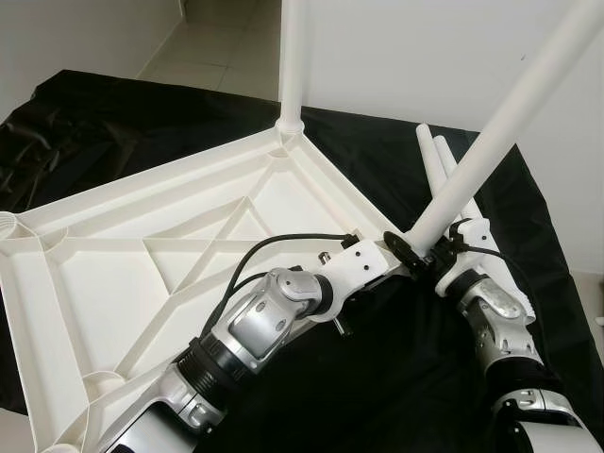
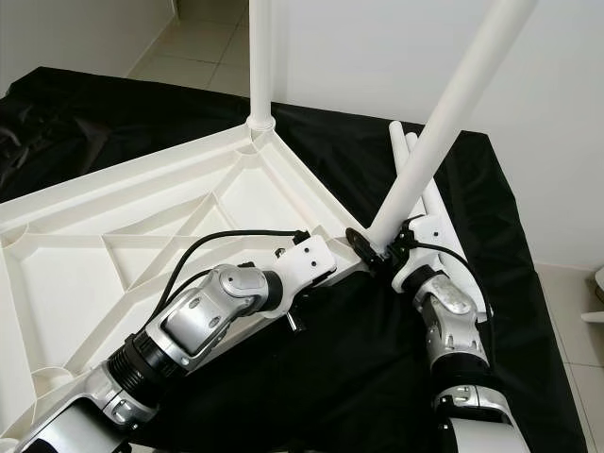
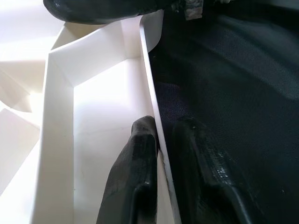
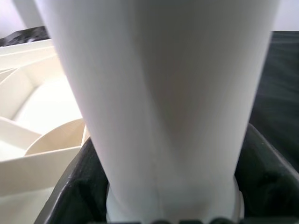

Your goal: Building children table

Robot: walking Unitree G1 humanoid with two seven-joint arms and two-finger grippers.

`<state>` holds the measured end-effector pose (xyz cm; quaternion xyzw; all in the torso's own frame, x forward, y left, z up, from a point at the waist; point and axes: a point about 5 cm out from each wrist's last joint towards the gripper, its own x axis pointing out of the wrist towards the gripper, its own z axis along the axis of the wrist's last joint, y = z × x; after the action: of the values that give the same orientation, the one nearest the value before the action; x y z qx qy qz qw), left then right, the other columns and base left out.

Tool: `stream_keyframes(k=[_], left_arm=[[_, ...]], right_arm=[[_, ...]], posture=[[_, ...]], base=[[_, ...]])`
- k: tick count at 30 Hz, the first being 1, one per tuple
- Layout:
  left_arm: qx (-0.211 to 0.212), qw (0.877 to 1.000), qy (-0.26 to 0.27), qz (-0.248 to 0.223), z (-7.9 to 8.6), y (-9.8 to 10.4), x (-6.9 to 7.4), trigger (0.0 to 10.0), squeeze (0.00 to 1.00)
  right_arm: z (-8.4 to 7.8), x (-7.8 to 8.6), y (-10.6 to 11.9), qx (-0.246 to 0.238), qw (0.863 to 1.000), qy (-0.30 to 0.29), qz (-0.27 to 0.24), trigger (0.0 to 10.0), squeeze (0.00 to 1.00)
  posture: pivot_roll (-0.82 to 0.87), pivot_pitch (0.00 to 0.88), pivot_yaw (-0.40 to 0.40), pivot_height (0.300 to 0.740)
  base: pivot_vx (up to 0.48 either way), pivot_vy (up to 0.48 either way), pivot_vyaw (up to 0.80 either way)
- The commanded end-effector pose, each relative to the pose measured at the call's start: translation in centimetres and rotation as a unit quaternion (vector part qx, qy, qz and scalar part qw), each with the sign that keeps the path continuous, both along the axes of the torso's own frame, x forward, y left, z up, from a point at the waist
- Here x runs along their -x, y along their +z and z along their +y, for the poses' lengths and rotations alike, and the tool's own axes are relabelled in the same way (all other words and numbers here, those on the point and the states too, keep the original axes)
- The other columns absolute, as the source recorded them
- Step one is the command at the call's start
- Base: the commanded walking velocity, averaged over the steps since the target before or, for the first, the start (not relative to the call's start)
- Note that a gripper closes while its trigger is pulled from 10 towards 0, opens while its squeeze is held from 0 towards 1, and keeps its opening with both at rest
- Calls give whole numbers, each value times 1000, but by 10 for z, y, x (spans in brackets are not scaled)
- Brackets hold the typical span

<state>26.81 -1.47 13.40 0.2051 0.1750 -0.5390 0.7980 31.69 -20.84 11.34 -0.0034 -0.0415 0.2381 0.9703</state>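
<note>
The white plastic children's table top lies upside down, ribs upward, on a black cloth, with one white leg standing upright in its far corner socket. The left pincer is closed on the thin rim wall of the table top at its right corner, one finger inside and one outside. The right pincer grips a second white leg near its lower end, holding it upright at that corner, while two spare legs lie on the cloth just behind.
</note>
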Motion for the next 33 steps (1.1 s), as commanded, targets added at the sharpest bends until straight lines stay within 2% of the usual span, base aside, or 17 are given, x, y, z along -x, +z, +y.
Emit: stream_keyframes(k=[1,3,10,12,14,16,17,19,20,21,25,33], left_arm=[[-36,996,-30,75,0,-30,15,10000,0],[-36,996,-27,76,0,-30,15,10000,0],[-35,996,-27,76,0,-30,15,10000,0],[-35,996,-27,76,1,-30,15,10000,0],[-35,996,-27,76,1,-30,15,10000,0],[-35,996,-28,77,1,-30,15,10000,0],[-35,996,-28,77,1,-30,15,10000,0],[-36,996,-29,78,0,-30,16,10000,0],[-36,996,-29,78,0,-30,16,10000,0],[-36,996,-30,78,0,-30,16,10000,0],[-35,996,-29,79,0,-31,16,10000,0],[-36,996,-29,80,0,-31,16,10000,0]], right_arm=[[8,3,-10,-18,1000,-4,24,10000,0],[20,5,-6,-29,999,-23,15,10000,0],[29,6,-3,-29,998,-62,12,10000,0],[36,9,-1,-44,992,-119,15,10000,0],[36,9,-1,-44,992,-119,15,10000,0],[43,13,0,-52,981,-183,22,10000,0],[43,13,0,-52,981,-183,22,10000,0],[52,15,0,-62,965,-253,29,10000,0],[52,15,0,-62,965,-253,29,10000,0],[55,15,0,-62,958,-277,30,10000,0],[65,14,0,-53,958,-280,34,10000,0],[66,15,-2,-49,953,-294,58,10000,0]], posture=[[4,83,-49,740],[4,83,-49,740],[3,87,-53,740],[3,91,-51,740],[3,91,-51,740],[1,96,-50,740],[1,96,-50,740],[2,97,-51,740],[2,97,-51,740],[2,97,-51,740],[4,96,-51,740],[3,96,-51,740]], base=[[0,0,0],[0,0,0],[0,0,0],[0,0,0],[0,0,0],[0,0,0],[0,0,0],[0,0,0],[0,0,0],[0,0,0],[0,0,0],[0,0,0]])
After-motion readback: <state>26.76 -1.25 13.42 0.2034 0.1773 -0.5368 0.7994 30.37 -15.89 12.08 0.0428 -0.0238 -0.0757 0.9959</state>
